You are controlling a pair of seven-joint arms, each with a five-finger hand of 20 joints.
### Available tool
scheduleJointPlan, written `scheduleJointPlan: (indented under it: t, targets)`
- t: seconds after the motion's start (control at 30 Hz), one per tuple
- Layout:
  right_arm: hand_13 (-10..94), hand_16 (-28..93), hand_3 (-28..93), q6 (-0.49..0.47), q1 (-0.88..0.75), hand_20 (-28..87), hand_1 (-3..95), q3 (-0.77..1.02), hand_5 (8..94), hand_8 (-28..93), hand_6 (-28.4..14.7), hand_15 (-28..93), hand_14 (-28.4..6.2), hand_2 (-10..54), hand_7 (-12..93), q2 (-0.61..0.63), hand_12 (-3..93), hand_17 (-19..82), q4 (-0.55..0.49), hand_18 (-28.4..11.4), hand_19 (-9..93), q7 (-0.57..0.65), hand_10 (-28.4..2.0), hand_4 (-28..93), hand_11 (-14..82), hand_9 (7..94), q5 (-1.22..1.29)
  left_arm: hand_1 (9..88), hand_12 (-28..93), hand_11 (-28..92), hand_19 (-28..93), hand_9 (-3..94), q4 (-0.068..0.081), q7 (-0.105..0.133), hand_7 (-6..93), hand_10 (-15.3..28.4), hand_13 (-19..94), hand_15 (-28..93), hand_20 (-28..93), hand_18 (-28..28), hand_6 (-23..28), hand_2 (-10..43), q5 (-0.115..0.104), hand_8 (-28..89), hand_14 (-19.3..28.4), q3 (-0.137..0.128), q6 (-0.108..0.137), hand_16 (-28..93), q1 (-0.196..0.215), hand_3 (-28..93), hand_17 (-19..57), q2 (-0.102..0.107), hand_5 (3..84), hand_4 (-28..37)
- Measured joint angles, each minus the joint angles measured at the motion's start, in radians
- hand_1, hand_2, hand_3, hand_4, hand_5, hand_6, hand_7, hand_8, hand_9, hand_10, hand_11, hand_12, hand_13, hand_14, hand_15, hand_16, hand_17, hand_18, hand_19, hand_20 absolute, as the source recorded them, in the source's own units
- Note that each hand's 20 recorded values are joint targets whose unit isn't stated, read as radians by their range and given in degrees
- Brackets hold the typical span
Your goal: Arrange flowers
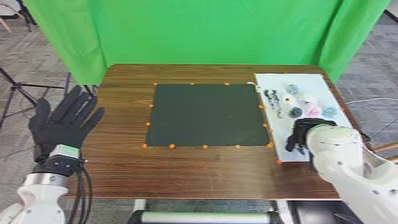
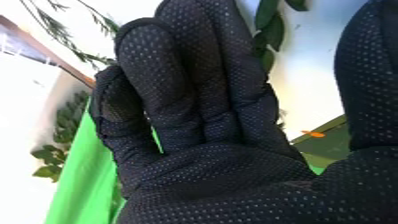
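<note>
Green curtain behind brown table; dark mat; white board, flowers on it, partly hidden by my right hand (fingers curled, thumb apart).

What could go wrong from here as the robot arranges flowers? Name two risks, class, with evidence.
The right hand is close to the pink flower and might knock it. The pink flower and blue flower lie near each other on the white board, so grasping one could drag the other.
</note>
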Motion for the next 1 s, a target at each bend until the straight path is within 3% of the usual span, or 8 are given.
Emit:
scheduleJointPlan:
  t: [0.03,0.1,0.17,0.57,0.83,1.0]
  targets:
    - [72,30,74,-0.004,0.009,36,32.1,-0.011,72.6,-6,-3.1,59,-13.4,-3.5,35,0.0,31.5,40,0.0,-24.3,91,0.0,-15.9,-24,36.7,77.5,-0.002,21.9,9,15,32,29.5,0.001,-0.003,13.5,12.0,19,27,9,13.4,6.2,10.9,0.0,-10,11.4,0.001,0.0,-8,-0.002,69,-4.5,-0.001,35.0,-28.3]
    - [75,31,74,-0.006,0.024,36,42.4,-0.032,74.2,17,-2.5,58,-12.0,-6.6,35,-0.001,33.2,43,0.0,-23.6,93,-0.002,-14.0,-21,37.3,79.5,-0.006,22.0,9,15,32,29.7,0.002,-0.005,13.7,12.1,20,27,9,13.5,6.4,10.9,0.0,-10,11.4,0.002,0.0,-8,-0.004,69,-4.6,-0.002,35.2,-28.3]
    - [78,32,76,-0.001,0.028,37,45.3,-0.038,75.0,20,-1.5,58,-10.8,-7.9,37,-0.006,39.3,45,-0.001,-23.1,93,-0.009,-12.3,-18,35.1,82.2,-0.014,21.9,9,15,32,29.7,0.003,-0.007,13.7,12.2,20,27,9,13.5,6.4,10.9,0.001,-10,11.4,0.005,0.0,-8,-0.006,69,-4.6,-0.005,35.2,-28.3]
    - [84,34,80,0.151,-0.049,42,41.7,-0.032,77.3,24,-2.1,55,-7.9,-9.4,43,-0.03,44.4,52,-0.027,-21.7,93,-0.058,-10.0,-2,33.0,86.7,-0.099,22.1,9,16,32,29.9,0.001,-0.001,13.9,12.1,20,27,9,13.6,6.6,10.8,-0.002,-10,11.6,0.007,0.0,-8,0.008,69,-4.6,-0.043,35.5,-28.3]
    - [88,35,85,0.444,-0.252,44,37.4,0.062,80.7,25,-2.0,53,-7.2,-9.5,43,-0.006,44.7,56,-0.063,-22.1,93,-0.077,-9.7,3,32.7,90.6,-0.187,22.2,9,16,32,29.9,0.003,-0.008,13.8,12.1,20,27,9,13.6,6.5,10.6,-0.001,-10,11.6,0.009,-0.002,-8,0.007,69,-4.6,-0.046,35.4,-28.3]
    - [90,36,86,0.558,-0.34,45,36.6,0.068,82.3,28,-2.1,53,-7.2,-9.5,41,0.034,45.5,57,-0.095,-22.2,93,-0.069,-9.8,4,32.0,91.8,-0.262,22.3,9,15,32,29.9,0.002,-0.008,13.6,12.1,20,27,9,13.6,6.4,10.5,-0.001,-10,11.6,0.008,-0.002,-8,0.011,69,-4.6,-0.054,35.3,-28.3]
